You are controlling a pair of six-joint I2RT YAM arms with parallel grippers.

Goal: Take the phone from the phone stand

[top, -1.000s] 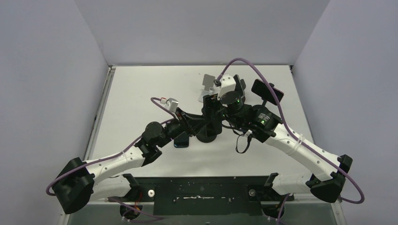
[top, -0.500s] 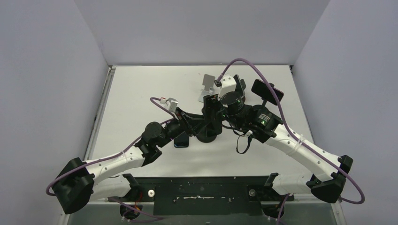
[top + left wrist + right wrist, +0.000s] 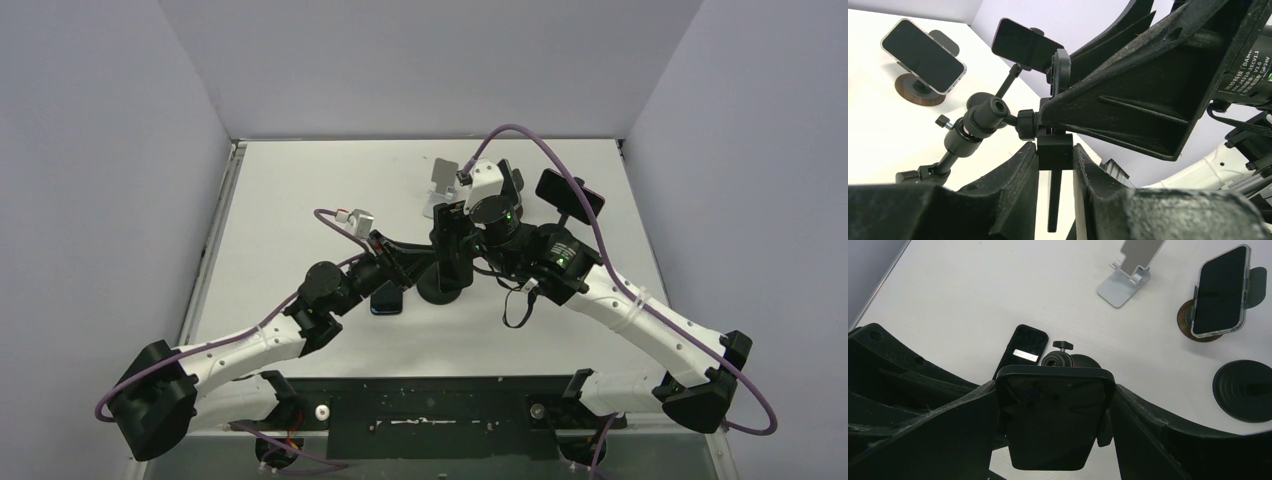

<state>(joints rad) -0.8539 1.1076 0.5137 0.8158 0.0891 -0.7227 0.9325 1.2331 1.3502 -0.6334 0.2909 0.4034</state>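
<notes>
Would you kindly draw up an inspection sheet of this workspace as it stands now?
Surface: white table.
Job's things: black phone clamped in a black round-based phone stand.
Clutter: dark phone lying flat; empty silver folding stand; clear-cased phone on a wooden-based stand; black disc-shaped base.
Grippers: right gripper closed on the black phone's edges; left gripper pinching the stand's black clamp block.
Cables: purple cables looping above the table.
Surroundings: plain grey walls.

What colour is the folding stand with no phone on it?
The folding stand is silver-grey, clearest in the right wrist view.
</notes>
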